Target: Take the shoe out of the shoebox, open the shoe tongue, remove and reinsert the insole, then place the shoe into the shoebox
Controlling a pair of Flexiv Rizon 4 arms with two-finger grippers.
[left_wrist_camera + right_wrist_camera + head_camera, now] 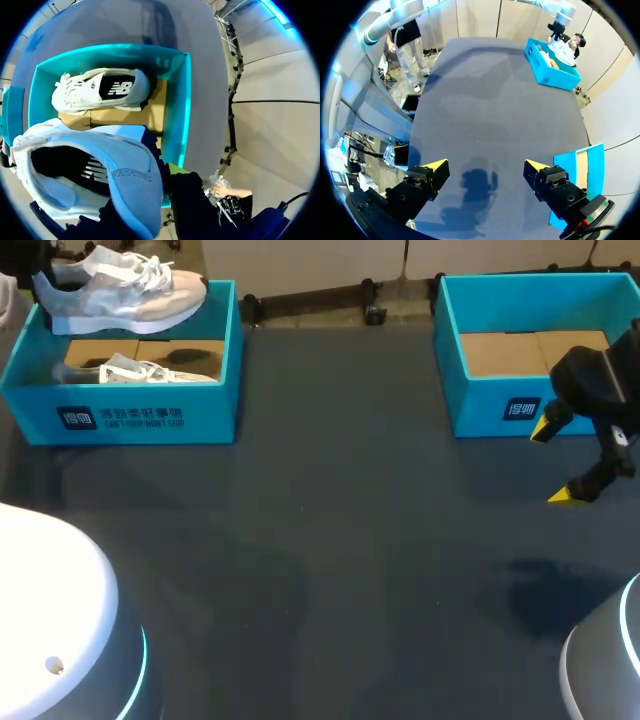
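**Shoe held up over the left shoebox**

Far-left corner of the bench [330, 540]: we note the left shoebox [120, 420], teal with a cardboard floor. Our left hand [38, 278] grips the shoe [125, 290] at its heel end. It holds the shoe sole down above the box's rear rim, toe pointing toward the bench's middle. The fingers are mostly hidden behind the shoe. A second shoe [150, 370] lies on the box floor beneath it.

Far-right corner: the right shoebox [500, 405], its cardboard floor showing. Our right hand [553, 463] hangs just in front of that box near the bench's right edge. Its fingers are spread wide over bare bench.
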